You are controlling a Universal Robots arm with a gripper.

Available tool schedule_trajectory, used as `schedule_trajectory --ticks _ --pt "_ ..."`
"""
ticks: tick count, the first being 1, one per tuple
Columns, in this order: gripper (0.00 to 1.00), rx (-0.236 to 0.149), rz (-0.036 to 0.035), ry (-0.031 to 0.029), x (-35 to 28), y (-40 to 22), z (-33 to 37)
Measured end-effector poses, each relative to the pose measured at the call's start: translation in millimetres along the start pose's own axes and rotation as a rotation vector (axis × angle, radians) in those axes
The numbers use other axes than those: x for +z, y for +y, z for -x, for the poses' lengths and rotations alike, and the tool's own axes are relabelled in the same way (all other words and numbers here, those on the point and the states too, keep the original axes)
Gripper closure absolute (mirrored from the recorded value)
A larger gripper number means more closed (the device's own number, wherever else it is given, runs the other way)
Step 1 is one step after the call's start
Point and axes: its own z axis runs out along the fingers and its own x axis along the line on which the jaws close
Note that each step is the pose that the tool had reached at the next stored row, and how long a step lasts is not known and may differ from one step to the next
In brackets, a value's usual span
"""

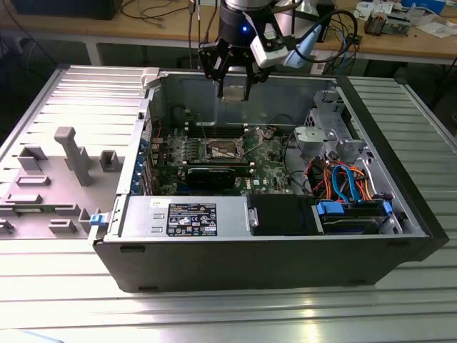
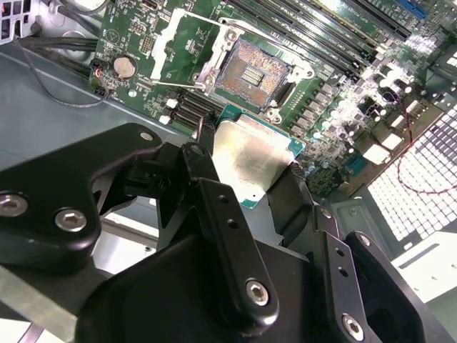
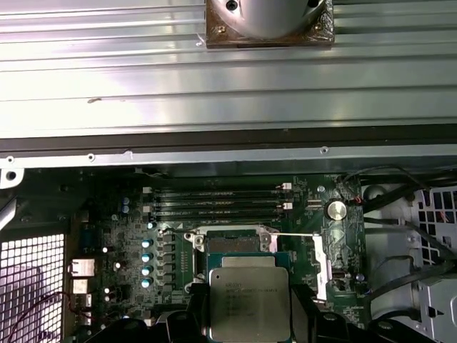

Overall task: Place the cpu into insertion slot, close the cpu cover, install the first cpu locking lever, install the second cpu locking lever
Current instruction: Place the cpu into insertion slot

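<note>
We note a ribbed metal desk (image 1: 43, 286) carrying an open computer case (image 1: 250, 264). Above it, the gripper (image 1: 234, 91) is clamped on the cpu (image 2: 250, 161), held level. The bare insertion slot (image 2: 251, 71) lies roughly beneath, apart.

cpu (image 2: 251, 158) edge behind the hand (image 2: 245, 174)

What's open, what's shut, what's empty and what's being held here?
gripper: shut on the cpu.
cpu: held above the board, not yet in the slot.
insertion slot: empty and uncovered.
cpu cover: swung open, standing beside the slot.
computer case: open, its insides showing.
</note>
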Motion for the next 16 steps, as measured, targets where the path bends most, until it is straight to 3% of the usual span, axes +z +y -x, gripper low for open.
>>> schedule_trajectory --ticks 16 --pt "0.45 0.000 0.0000 0.0000 8.2 -0.7 0.2"
